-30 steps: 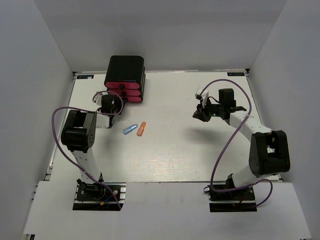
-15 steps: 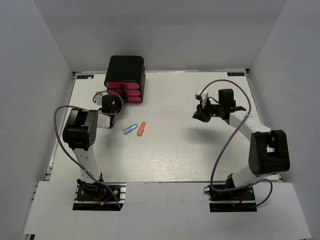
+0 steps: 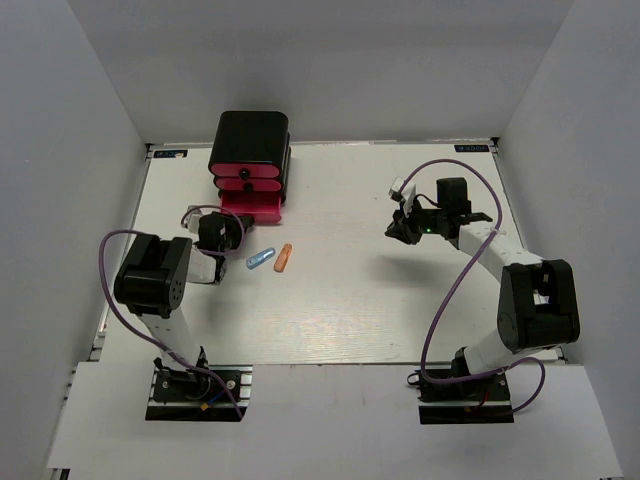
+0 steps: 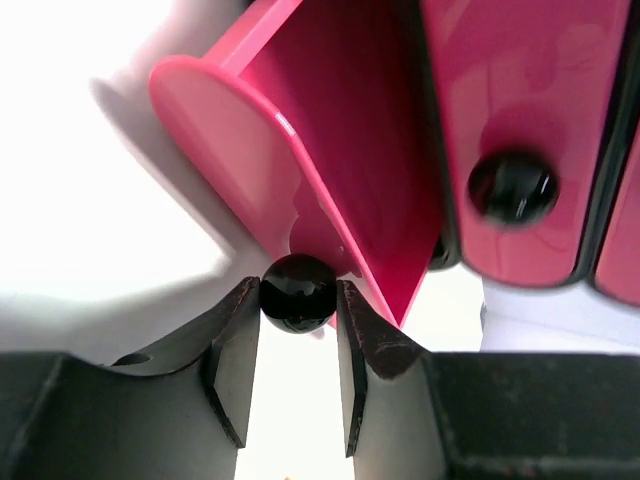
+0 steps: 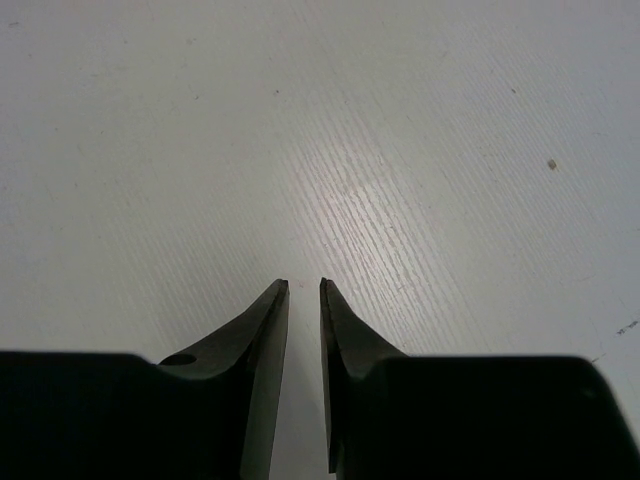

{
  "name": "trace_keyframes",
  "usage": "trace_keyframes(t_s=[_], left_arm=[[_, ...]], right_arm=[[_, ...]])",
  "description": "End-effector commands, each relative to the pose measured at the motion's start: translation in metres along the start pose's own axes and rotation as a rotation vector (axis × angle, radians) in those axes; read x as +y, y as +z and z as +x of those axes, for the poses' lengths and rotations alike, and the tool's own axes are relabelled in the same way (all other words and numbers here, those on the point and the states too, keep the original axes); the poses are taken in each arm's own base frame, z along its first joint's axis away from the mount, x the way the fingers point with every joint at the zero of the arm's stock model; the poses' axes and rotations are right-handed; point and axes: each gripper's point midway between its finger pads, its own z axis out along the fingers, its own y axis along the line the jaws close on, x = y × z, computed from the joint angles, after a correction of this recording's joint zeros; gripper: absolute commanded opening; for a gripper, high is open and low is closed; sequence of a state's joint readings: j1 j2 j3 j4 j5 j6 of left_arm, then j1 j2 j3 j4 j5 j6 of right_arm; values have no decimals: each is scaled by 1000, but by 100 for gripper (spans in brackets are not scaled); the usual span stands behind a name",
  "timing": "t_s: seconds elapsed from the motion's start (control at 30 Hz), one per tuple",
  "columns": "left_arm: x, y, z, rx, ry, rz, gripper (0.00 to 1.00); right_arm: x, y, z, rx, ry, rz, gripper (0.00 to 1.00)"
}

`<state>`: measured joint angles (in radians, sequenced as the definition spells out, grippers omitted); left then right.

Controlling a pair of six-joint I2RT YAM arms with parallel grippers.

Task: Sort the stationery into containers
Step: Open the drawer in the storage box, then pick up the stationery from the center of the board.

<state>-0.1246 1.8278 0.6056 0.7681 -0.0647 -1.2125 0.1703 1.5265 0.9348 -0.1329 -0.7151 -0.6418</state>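
The black cabinet (image 3: 250, 135) stands at the back left with three pink drawers. Its bottom drawer (image 3: 250, 207) is pulled out towards me. My left gripper (image 3: 228, 222) is shut on that drawer's black knob (image 4: 297, 292), one finger on each side of it. In the left wrist view the open drawer (image 4: 330, 150) slants up to the left, and the middle drawer's knob (image 4: 513, 187) shows to the right. Two pieces of stationery, a light blue one (image 3: 260, 259) and an orange one (image 3: 284, 258), lie side by side on the table. My right gripper (image 3: 400, 228) hovers at the right, narrowly open (image 5: 304, 285) and holding nothing.
The white table (image 3: 340, 310) is walled in by grey panels on three sides. Purple cables loop out from both arms. The two pieces lie just right of my left wrist, in front of the pulled-out drawer.
My left gripper closed on the bottom drawer's knob and drew back towards me, sliding the drawer out of the cabinet. The right arm and both pieces have not moved.
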Motion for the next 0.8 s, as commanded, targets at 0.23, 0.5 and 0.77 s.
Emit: trace_keyframes(t_s=[0.23,0.5,0.77], left_arm=[[-1,-24,1,57,72,-31,70],[-37,-68,-11,54,239,22,75],[-27,-116,10,250,679,95,19]], right_arm=[[20,0,-17,-59,-137,-130,83],[68,3,-31,-162,-506,-368,90],[104,47,-37,-133,-695,-591,68]])
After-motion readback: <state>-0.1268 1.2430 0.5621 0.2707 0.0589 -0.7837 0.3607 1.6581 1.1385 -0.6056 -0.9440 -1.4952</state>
